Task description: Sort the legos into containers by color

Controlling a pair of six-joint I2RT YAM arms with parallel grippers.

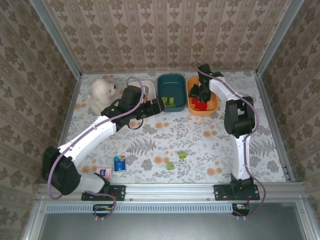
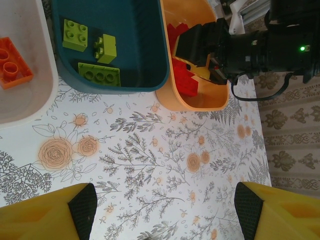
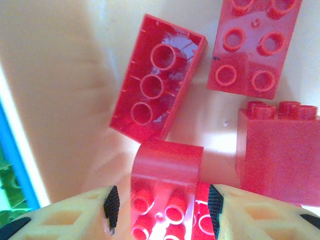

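Our right gripper (image 3: 162, 202) stands partly spread inside the orange tub (image 3: 60, 100). A red lego (image 3: 165, 172) sits loose between its fingers, with a gap on one side, and other red legos (image 3: 157, 82) lie just beyond its tips. Our left gripper (image 2: 165, 205) hangs spread wide, holding nothing, above the tabletop (image 2: 150, 150). Ahead of it we see the teal tub (image 2: 140, 50) with green legos (image 2: 99, 75), and the white tub (image 2: 30, 95) with an orange lego (image 2: 12, 62).
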